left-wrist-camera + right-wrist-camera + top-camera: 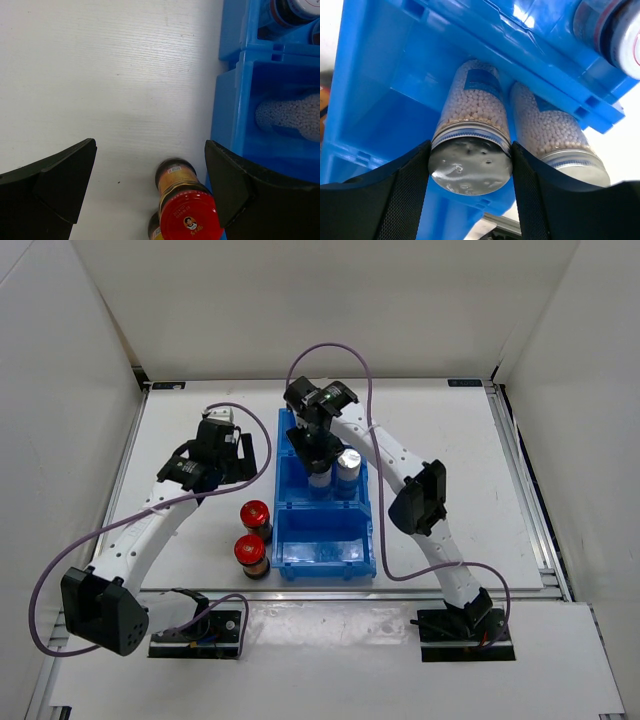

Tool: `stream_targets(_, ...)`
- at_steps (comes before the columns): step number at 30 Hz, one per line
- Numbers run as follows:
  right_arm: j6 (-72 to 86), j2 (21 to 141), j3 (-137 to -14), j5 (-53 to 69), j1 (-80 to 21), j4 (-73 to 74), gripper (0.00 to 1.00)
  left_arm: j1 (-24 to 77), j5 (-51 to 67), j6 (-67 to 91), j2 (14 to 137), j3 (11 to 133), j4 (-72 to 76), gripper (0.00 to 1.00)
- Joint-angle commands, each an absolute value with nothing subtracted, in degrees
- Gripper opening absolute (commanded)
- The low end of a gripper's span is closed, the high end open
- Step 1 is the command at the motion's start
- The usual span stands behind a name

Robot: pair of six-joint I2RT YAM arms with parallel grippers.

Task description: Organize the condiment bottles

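Observation:
Two red-capped jars (255,515) (250,552) stand on the table left of the blue bin (290,540). My left gripper (243,458) hangs open above and behind them. In the left wrist view the nearer red-capped jar (190,212) lies low between the fingers, which do not touch it. My right gripper (318,455) is shut on the cap of a silver-capped jar (475,100) of white beads, standing in the bin's middle compartment. A second silver-capped jar (348,462) (547,130) stands right beside it. Another jar (615,30) shows in the far compartment.
The bin's near compartment (325,540) holds no jars. The bin wall (230,115) runs close along the right of the red-capped jars. White walls enclose the table on three sides, and cables loop from both arms.

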State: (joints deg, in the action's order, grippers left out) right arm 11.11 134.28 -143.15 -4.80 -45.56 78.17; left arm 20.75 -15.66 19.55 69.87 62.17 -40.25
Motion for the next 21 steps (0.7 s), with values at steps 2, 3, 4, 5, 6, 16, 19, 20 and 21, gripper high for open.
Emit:
stream_targets(2,13.35,135.44,-150.11,-5.62,-45.79,79.54,0.59,20.92,-14.85,20.13,67.94,61.00,-40.17,1.00)
stream_targets(3,13.36,135.96,-150.73,-5.62,-45.79,79.54,0.59,20.92,-14.33,20.13,67.94,61.00,-40.17,1.00)
stream_targets(4,13.36,135.97,-150.73,-5.62,-45.79,79.54,0.67,20.92,-14.33,20.65,67.94,61.00,-40.17,1.00)
stream_targets(5,13.36,135.97,-151.34,-5.62,-45.79,79.54,0.70,20.92,-14.33,20.65,67.42,61.00,-40.17,1.00)
stream_targets(6,13.36,135.97,-152.48,-5.62,-45.79,79.54,0.74,20.92,-13.72,20.65,67.41,61.00,-40.17,1.00)
stream_targets(16,12.31,132.64,-164.09,-12.57,-46.32,80.77,1.00,21.53,-0.01,18.11,63.55,61.00,-45.52,1.00)
stream_targets(19,12.30,131.48,-164.09,-15.20,-47.46,81.99,1.00,23.72,1.75,16.61,62.75,61.61,-48.33,1.00)
stream_targets(20,12.30,131.48,-164.09,-15.73,-47.46,82.00,1.00,23.73,1.76,15.92,62.75,62.22,-50.08,1.00)
stream_targets(21,12.30,130.96,-164.09,-16.43,-47.46,82.52,1.00,25.30,1.76,15.21,62.75,62.23,-50.88,1.00)
